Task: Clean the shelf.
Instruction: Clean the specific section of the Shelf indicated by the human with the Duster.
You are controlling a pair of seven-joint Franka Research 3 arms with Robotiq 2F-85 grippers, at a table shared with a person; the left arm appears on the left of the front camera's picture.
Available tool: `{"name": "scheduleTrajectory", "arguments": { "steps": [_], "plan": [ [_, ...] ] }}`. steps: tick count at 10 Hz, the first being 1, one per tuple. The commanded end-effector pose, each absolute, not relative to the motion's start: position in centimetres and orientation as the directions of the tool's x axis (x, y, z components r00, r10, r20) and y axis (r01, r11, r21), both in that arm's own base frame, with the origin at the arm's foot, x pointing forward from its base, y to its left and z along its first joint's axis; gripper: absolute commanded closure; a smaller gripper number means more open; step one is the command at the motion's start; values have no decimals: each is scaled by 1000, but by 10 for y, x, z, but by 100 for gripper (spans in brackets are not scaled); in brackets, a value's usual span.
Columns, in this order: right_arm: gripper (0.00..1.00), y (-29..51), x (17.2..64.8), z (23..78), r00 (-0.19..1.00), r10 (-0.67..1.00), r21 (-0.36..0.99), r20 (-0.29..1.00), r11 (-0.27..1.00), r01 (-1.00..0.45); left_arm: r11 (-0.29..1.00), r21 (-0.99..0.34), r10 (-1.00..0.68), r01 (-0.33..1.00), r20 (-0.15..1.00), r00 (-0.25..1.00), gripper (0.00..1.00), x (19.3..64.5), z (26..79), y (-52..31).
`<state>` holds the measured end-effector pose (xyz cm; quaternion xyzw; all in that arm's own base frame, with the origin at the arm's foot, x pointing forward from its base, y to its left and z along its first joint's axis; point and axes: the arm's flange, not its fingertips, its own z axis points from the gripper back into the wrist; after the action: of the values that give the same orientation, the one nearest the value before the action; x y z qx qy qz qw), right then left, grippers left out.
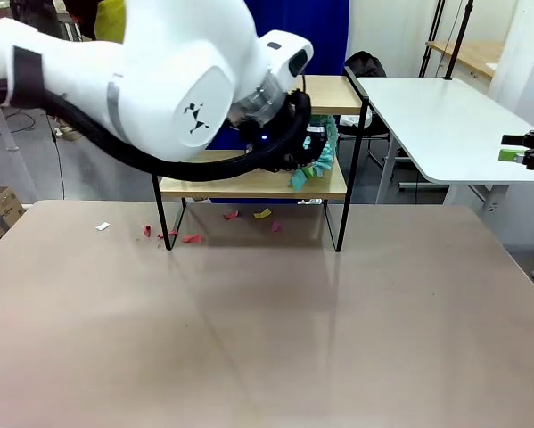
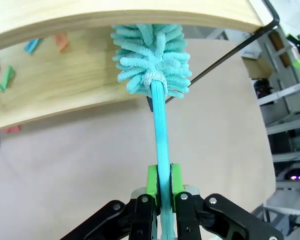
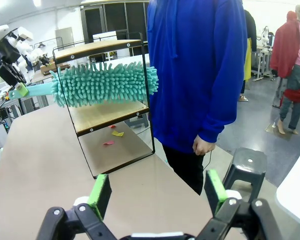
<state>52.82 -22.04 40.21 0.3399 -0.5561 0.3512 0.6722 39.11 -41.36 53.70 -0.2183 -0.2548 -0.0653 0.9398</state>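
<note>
**Beige tabletop (image 1: pixel 267 339), duster between the boards**

At the far edge of the tabletop the shelf (image 1: pixel 249 185) is seen standing on its four black legs, with a person in a blue hoodie (image 3: pixel 200 75) just beyond it. A teal chenille duster (image 2: pixel 152 55) is held in the gap between the two wooden boards. Its handle is clamped tight in the left pincer (image 2: pixel 161 181). Coloured paper scraps (image 2: pixel 7 77) are spotted on the lower board, and red and yellow bits (image 1: pixel 191 238) are scattered on the tabletop under and beside the legs. The right pincer (image 3: pixel 157 187) is seen well off to the side, green pads spread wide, nothing between them.
</note>
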Motion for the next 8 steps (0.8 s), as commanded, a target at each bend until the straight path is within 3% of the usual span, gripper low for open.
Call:
{"name": "scheduleTrajectory", "arguments": {
  "steps": [1,7,8],
  "plan": [
    [0,-218,528,405,130,95,63,987,519,-852,925,-340,27,168,502,865,87,398,536,-447],
    [0,-218,528,405,130,95,63,987,519,-852,922,-356,1,152,395,919,87,398,501,-467],
    [0,-218,528,405,130,95,63,987,519,-852,925,-336,-13,176,436,900,87,390,497,-460]
  ]
}}
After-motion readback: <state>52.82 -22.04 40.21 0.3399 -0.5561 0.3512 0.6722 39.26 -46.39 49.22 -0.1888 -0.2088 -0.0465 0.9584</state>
